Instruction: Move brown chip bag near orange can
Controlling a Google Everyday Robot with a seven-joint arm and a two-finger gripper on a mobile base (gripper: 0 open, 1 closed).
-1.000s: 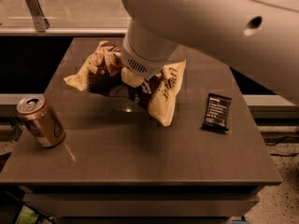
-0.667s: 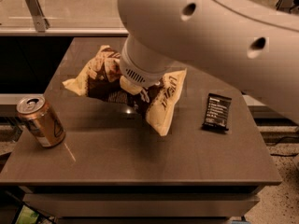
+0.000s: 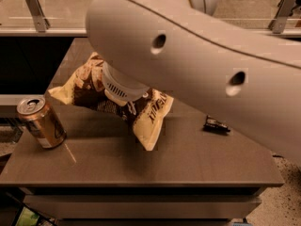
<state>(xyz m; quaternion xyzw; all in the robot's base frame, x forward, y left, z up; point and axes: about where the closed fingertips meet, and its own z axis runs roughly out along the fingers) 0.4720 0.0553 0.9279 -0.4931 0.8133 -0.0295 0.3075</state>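
Observation:
The brown chip bag (image 3: 149,119) is crumpled, with a dark middle and pale yellow ends, and lies left of the table's centre. My gripper (image 3: 123,91) is down on the middle of the bag; its white ribbed wrist covers the bag's centre and hides the fingers. The big white arm fills the upper right of the view. The orange can (image 3: 41,122) stands upright near the table's left edge. It is apart from the bag, but only barely, at the bag's left end.
A small flat black bar wrapper (image 3: 216,125) lies on the right side of the brown table (image 3: 141,168), partly under the arm. A counter edge with metal brackets (image 3: 35,6) runs along the back. The floor drops away left and right of the table.
The arm has swung lower and now covers far more of the view. The gripper and the chip bag have shifted left toward the can. The can and the black wrapper have not moved.

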